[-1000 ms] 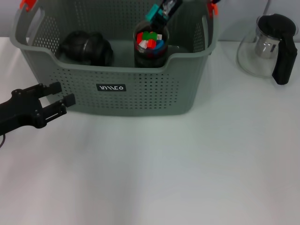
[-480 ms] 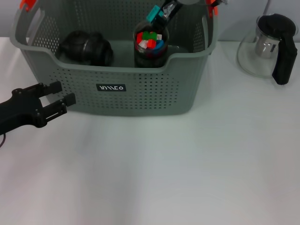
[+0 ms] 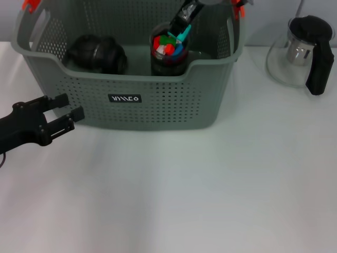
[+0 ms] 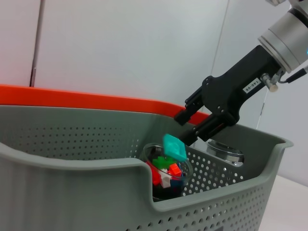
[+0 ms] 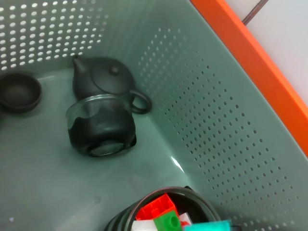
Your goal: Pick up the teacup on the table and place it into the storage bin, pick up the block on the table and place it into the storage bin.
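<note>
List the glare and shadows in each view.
Head view: soft shadow on the table before the bin, glints on the glass pot. Right wrist view: a bright glint on the bin's floor. Left wrist view: even, soft light.

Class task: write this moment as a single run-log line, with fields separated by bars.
right tool: above cup of blocks, teal block just below it | storage bin: holds cup, dark teapot | left tool: open, idle at bin front
</note>
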Tool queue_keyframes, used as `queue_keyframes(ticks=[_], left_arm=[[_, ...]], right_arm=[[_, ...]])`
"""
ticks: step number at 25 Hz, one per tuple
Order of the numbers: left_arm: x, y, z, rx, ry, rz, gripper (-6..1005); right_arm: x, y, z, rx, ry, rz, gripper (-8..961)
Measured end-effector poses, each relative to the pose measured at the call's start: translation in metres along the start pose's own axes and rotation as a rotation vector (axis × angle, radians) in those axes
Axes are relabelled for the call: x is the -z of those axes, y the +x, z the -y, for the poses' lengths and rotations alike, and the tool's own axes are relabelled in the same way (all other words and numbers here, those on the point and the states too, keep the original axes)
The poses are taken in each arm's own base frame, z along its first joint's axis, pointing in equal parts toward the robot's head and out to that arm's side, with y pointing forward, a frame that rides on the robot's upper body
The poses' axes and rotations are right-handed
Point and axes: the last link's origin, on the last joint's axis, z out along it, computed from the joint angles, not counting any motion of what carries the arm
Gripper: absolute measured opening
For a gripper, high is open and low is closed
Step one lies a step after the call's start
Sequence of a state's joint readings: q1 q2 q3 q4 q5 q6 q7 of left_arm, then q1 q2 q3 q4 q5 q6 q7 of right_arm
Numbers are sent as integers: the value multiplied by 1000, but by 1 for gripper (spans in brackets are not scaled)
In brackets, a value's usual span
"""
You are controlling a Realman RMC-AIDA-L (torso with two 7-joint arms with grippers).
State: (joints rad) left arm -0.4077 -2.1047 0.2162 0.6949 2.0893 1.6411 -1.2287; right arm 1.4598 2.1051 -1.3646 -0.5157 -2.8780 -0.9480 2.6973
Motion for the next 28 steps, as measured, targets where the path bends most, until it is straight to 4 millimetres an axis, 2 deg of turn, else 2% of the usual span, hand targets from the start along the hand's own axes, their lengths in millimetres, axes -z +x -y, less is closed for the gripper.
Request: queue_keyframes(ticks=[5, 14, 17, 19, 21, 23, 28], left_arm=[[0, 0, 0, 1, 0, 0, 565], [0, 0, 0, 1, 0, 0, 565], [1, 0, 0, 0, 2, 0, 565], [1, 0, 0, 0, 1, 0, 565], [1, 1, 1, -2, 1, 0, 565], [1, 1, 1, -2, 2, 0, 565], [-1, 4, 3, -10, 2, -6, 565]], right_arm=[[1, -2, 1, 8, 8, 9, 653], [12, -10, 6, 2, 17, 56, 731], [28, -13, 12, -15, 23, 126, 748], [49, -13, 17, -41, 23, 220, 748], [69, -2, 20, -79, 3, 323, 748], [95, 19, 19, -114, -40, 465, 749], [143, 102, 8, -174, -145, 780, 749]])
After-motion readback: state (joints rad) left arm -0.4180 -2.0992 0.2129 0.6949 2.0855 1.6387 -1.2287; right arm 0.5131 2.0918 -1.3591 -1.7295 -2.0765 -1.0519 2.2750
